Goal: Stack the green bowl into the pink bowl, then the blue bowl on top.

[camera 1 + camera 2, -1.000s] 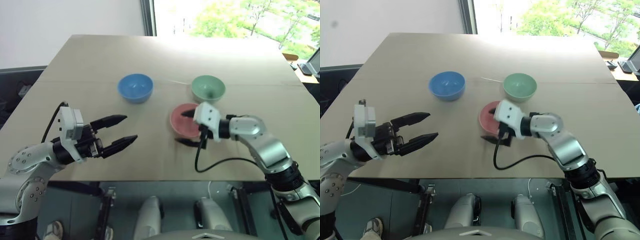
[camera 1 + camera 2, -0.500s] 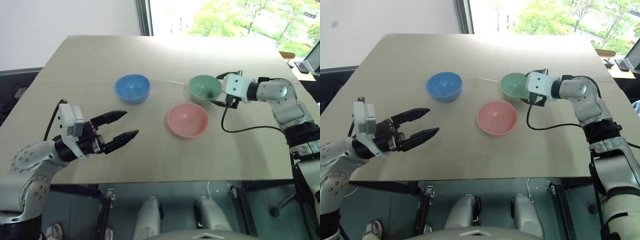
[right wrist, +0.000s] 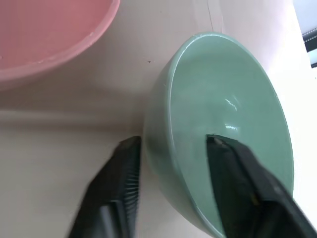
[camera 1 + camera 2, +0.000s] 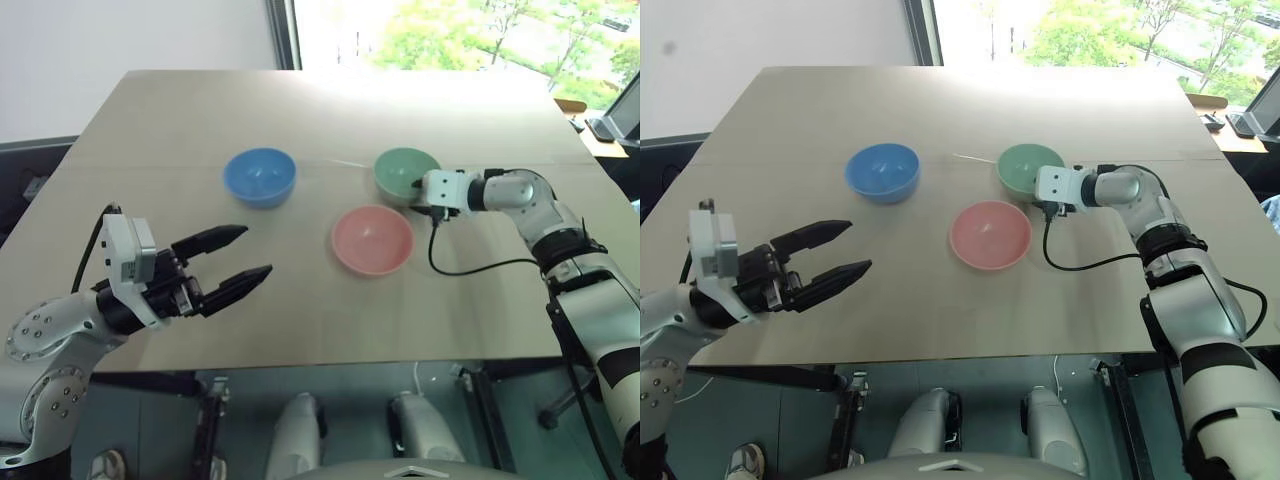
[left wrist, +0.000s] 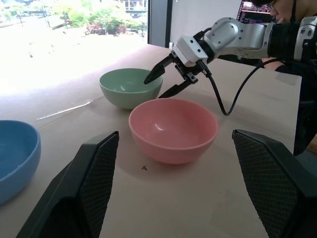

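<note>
Our right pincer [image 3: 168, 193] straddles the near-right rim of the small round pale mint-green plastic bowl [image 4: 403, 172]: one black finger [image 3: 233, 168] sits inside the cavity, the other [image 3: 124, 163] outside against the wall. The jaws stand narrowed around the wall; from the left wrist view a little gap may remain, so we judge the pinch as forming rather than firm, and the bowl rests on the desk [image 4: 300, 110], not lifted. We take the rim here because a thin wall is the only part of a smooth bowl that two fingers can clamp, and the side towards us leaves the arm free to swing back to the target.

That target, the small round pale salmon-pink plastic bowl [image 4: 372, 239], sits just near and left of the green one, apart from it, upright and empty, so the carry is short. The green bowl is empty too.

Further left, well apart from both, the small round light sky-blue plastic bowl [image 4: 259, 176] stands upright and empty, waiting for its turn on top.

Our left pincer [image 4: 235, 262] hangs above the near left of the desk with its black fingers spread wide, holding nothing, pointing towards the bowls. We judge that it is parked there to stay out of the right arm's way and within reach of the blue bowl.
</note>
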Motion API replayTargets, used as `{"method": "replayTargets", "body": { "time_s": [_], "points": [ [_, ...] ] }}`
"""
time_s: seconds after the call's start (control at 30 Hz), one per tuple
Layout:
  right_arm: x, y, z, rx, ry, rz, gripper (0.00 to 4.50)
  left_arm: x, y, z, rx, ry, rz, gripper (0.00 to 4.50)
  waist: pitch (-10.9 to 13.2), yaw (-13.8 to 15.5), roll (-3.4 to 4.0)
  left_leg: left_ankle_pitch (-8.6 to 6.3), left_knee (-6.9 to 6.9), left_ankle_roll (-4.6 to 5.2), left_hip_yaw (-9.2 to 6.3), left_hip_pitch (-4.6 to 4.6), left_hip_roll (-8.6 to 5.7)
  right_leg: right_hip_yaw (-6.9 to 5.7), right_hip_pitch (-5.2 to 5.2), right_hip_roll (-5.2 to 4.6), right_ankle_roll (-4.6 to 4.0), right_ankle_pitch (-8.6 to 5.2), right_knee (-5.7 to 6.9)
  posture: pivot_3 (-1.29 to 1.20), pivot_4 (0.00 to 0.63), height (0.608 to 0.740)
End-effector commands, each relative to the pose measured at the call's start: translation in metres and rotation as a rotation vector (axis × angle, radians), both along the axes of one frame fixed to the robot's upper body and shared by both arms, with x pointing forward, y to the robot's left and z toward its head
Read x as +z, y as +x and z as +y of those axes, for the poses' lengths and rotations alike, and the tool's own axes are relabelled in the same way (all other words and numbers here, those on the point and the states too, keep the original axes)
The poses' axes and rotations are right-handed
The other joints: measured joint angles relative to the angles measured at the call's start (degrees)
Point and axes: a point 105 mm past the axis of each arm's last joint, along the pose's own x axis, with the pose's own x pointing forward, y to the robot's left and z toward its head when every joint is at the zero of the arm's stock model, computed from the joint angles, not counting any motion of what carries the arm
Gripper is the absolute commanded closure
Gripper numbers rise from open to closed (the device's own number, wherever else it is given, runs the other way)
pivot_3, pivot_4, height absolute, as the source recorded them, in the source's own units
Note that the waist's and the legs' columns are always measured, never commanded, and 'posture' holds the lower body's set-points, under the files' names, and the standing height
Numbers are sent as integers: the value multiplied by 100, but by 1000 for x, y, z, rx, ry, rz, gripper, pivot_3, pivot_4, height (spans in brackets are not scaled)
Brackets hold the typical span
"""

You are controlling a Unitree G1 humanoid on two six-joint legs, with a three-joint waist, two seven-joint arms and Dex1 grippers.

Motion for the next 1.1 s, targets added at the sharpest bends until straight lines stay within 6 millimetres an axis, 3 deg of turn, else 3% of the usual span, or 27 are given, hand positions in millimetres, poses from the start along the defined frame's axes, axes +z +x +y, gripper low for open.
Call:
{"method": "replayTargets", "body": {
  "time_s": [0.03,0.07,0.1,0.3,0.43,0.53,0.63,0.67,0.73,0.77,0.83,1.0,1.03,1.1],
  "points": [
    [22,2,7,38,23,-59,4049,11,-5,-3,-12,12,-49,615,0,-3,0,0,0,0,0,0,0,0,0,0,0,0,0,0,150,740],
    [24,2,6,33,41,-54,4400,11,-5,-3,-12,11,-48,615,0,-3,0,0,0,0,0,0,0,0,0,0,0,0,0,0,150,740],
    [26,2,7,32,73,-46,4460,11,-4,-3,-12,10,-48,615,0,-3,1,0,0,0,0,0,0,0,0,0,0,0,0,0,150,740],
    [58,-14,9,146,182,-58,4460,11,-1,-2,-8,5,-53,615,5,0,6,0,0,0,2,0,0,1,-1,0,0,0,3,0,150,740],
    [68,-54,14,281,249,131,4460,10,2,0,-1,7,-55,615,6,30,8,0,-2,0,-1,0,1,-1,-1,0,0,0,4,0,150,740],
    [63,-90,21,352,251,252,4460,8,7,2,19,15,-67,615,5,63,7,-1,-2,0,-7,-2,3,-7,2,0,0,0,2,0,150,740],
    [48,-109,24,345,208,321,4460,8,12,3,34,16,-79,615,5,68,7,0,5,0,-4,-1,2,-6,1,0,1,0,9,0,150,740],
    [44,-112,26,339,218,343,3966,8,13,3,35,18,-81,615,5,65,7,-1,7,1,-4,-2,2,-6,1,0,1,0,10,0,150,740],
    [38,-114,33,335,245,368,3536,8,16,2,29,25,-82,615,4,38,4,-1,12,1,-2,-1,2,-5,0,0,1,0,15,0,150,740],
    [37,-115,35,329,260,381,2896,8,17,1,27,31,-85,615,4,38,4,0,19,1,-1,7,2,-4,0,3,2,-1,31,0,150,740],
    [37,-115,39,317,275,377,2426,8,21,1,30,41,-94,615,4,39,4,0,21,1,1,10,2,0,-1,3,1,-2,39,0,150,740],
    [52,-116,42,302,349,338,287,9,33,4,82,93,-130,615,5,51,3,0,22,0,2,7,1,2,-6,5,1,-2,44,0,150,740],
    [59,-114,41,289,389,297,66,9,36,4,101,109,-141,615,6,52,3,0,22,0,2,5,1,2,-7,5,1,-2,43,0,150,740],
    [74,-114,32,248,494,268,66,9,45,6,164,164,-175,615,7,59,0,0,22,0,2,1,1,3,-9,5,1,-2,42,0,150,740]
  ]
}}
